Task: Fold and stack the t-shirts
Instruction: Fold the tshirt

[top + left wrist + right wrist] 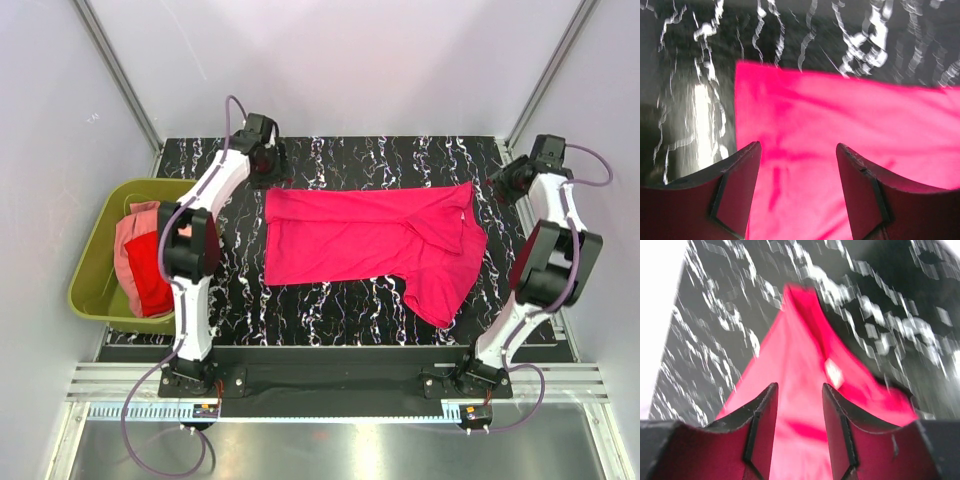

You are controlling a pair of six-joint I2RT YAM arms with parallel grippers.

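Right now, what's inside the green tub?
A red shirt and a pale pink shirt lie bunched in the tub. The left arm hides part of it, and anything under the shirts is covered.

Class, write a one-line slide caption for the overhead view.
One magenta shirt partly folded on the table; red shirt and salmon shirt wait in the tub.

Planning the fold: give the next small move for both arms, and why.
Probably close both on the pink shirt, at its far edge, and fold forward: left end effector and right end effector hang open over that edge, holding nothing; the shirt lies partly folded.
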